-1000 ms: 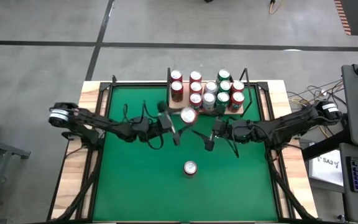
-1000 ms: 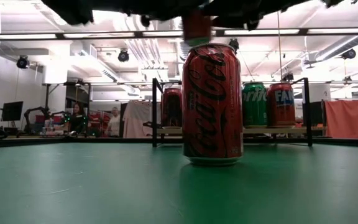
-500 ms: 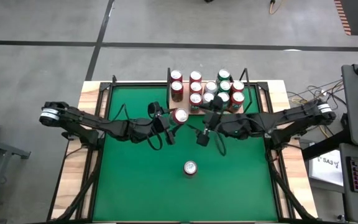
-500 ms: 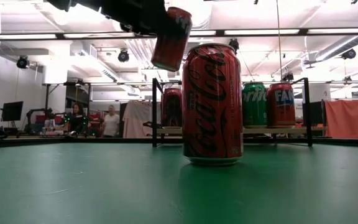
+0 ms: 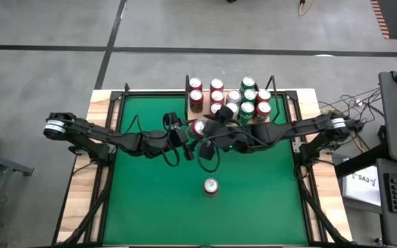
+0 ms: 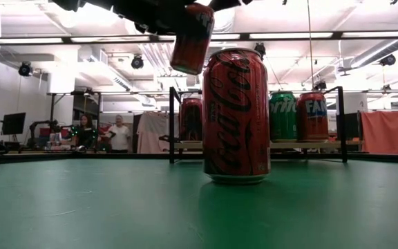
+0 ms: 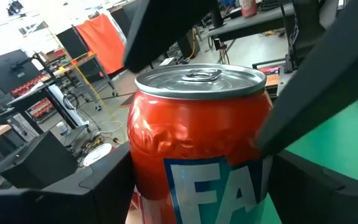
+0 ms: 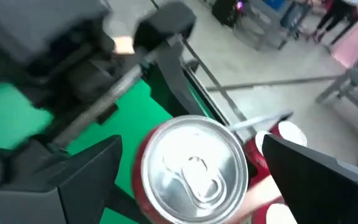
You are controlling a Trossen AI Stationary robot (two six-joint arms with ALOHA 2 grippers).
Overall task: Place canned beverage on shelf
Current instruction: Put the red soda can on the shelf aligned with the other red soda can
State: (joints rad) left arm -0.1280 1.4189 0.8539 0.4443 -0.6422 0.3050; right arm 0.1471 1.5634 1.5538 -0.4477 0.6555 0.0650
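High view: my left tool (image 5: pixel 188 132) is clamped on a red can (image 5: pixel 199 127) held over the tabletop (image 5: pixel 150 193), just short of the shelf (image 5: pixel 262 122); twelve cans are shelved and a spare can (image 5: pixel 211 186) waits.

Right wrist view: my right tool (image 8: pixel 185 171) is spread wide around the can, handover pending.

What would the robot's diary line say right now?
left gripper: holds red can aloft | right gripper: open around it | shelf: waiting
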